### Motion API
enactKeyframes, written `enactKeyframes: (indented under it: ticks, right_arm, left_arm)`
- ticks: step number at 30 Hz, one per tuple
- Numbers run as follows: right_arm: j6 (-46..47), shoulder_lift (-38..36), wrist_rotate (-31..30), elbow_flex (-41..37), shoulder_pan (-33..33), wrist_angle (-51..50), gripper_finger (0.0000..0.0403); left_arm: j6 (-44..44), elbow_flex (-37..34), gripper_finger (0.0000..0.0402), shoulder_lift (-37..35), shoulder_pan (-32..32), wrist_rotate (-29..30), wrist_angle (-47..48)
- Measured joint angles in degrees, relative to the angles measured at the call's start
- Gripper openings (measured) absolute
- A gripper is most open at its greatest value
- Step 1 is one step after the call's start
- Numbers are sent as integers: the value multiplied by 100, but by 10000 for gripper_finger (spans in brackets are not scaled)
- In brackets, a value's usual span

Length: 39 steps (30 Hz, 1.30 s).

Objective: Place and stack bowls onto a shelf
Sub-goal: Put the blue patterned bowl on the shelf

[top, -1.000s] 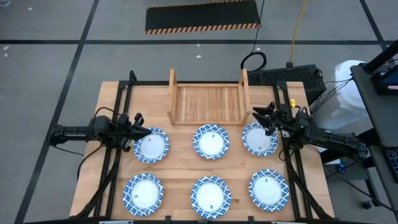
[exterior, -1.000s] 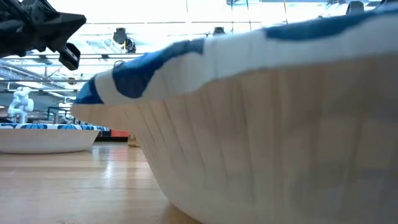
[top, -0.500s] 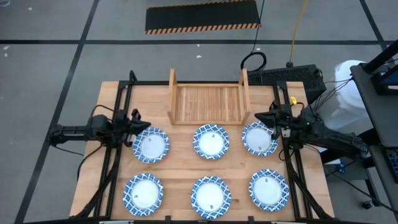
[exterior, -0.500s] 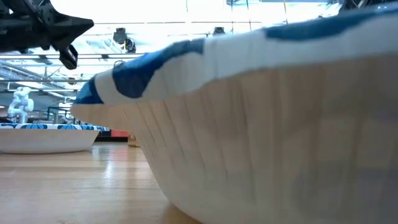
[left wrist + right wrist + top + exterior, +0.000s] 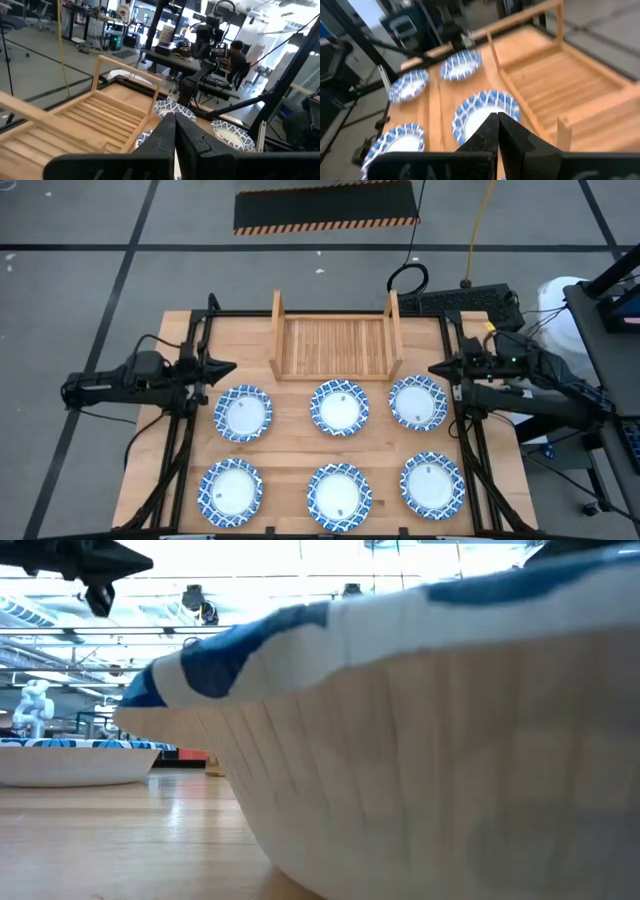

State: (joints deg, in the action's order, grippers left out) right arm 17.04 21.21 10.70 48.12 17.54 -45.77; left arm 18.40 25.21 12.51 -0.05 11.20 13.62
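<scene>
Six blue-and-white bowls rest in two rows on the wooden table: far row (image 5: 243,413), (image 5: 339,408), (image 5: 417,401); near row (image 5: 231,487), (image 5: 338,493), (image 5: 432,485). The slatted wooden shelf (image 5: 335,345) stands at the far middle, with nothing on it. My left gripper (image 5: 232,366) is shut and holds nothing. It hangs above the table beside the shelf's left board, just past the far-left bowl. My right gripper (image 5: 432,368) is shut too, beside the shelf's right board, above the far edge of the far-right bowl. Both sets of fingers are closed in the wrist views (image 5: 175,131), (image 5: 497,120).
Black rails (image 5: 190,380), (image 5: 462,415) run along both sides of the table. In the low view the near-middle bowl (image 5: 430,730) fills most of the picture, with a second bowl (image 5: 75,755) behind it. Bare wood lies between the bowl rows.
Both grippers have risen from the far-row bowls and drawn back toward their own table sides, tipping up from a downward slant toward level. The right gripper has shut from partly open, on nothing. No bowl has moved.
</scene>
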Motion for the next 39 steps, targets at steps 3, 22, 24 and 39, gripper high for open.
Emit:
enactKeyframes:
  ticks: [3, 22, 24, 39]
  right_arm:
    - [193, 367, 17, 495, 0, -566, 15]
    - [530, 1998, 1263, 962, -4, -2149, 121]
    - [348, 2229, 1340, 962, -4, -2172, 119]
    - [-140, 4028, 1314, 960, -813, -2220, 116]
  left_arm:
    - [-103, 269, 5, 352, 1, 0, 9]
    - [-825, 929, 5, 1306, -3, -71, 55]
    - [-825, 929, 5, 1306, -3, -73, 90]
    - [-943, 929, 5, 1303, 1, -83, 136]
